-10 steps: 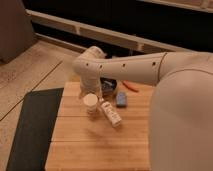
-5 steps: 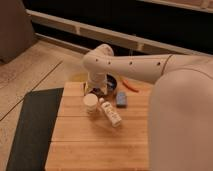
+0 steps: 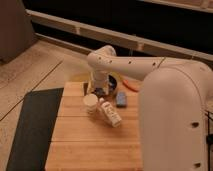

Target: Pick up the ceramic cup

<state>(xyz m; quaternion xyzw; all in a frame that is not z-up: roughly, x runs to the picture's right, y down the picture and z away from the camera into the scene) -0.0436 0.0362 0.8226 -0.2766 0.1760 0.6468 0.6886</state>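
The table's point(image 3: 85, 150) near half shows bare planks out to its front edge. The robot's white body point(image 3: 175, 120) covers the right side, and a black mat point(image 3: 35, 125) runs along the left edge. Mid-table the cup point(image 3: 90, 103) stands upright, in from the left edge, with open boards to its left and front. A bottle point(image 3: 111, 114) lies tilted just beside it on the right, and a blue object point(image 3: 121, 99) lies near the bottle, farther back. The gripper point(image 3: 97, 91) hangs just behind the cup, near the table's back edge, in front of a dark bowl point(image 3: 112, 84). It is partly open.
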